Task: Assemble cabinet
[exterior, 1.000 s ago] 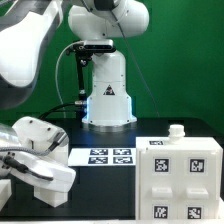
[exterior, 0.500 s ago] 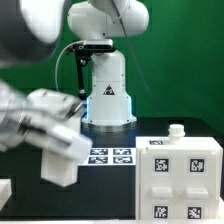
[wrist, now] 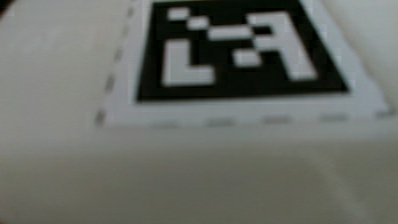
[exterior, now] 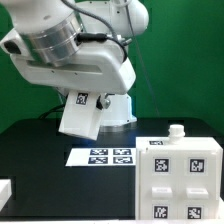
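The cabinet's box body [exterior: 185,180] stands on the table at the exterior view's lower right, with several tags on its front and a small white knob [exterior: 177,130] on top. A white cabinet panel [exterior: 80,120] with a tag hangs tilted in the air under the arm, above the table and to the left of the box. My gripper [exterior: 88,100] is shut on the panel's upper end, and its fingers are mostly hidden by the hand. In the wrist view the panel's white face and its tag [wrist: 231,50] fill the frame, and no fingers show.
The marker board [exterior: 105,156] lies flat on the black table below the held panel. Another white part [exterior: 5,190] shows at the exterior view's lower left edge. The robot's base stands behind the held panel, against a green backdrop.
The arm has swung from the exterior view's lower left up and to the right. It has lifted the panel off the table to above the marker board.
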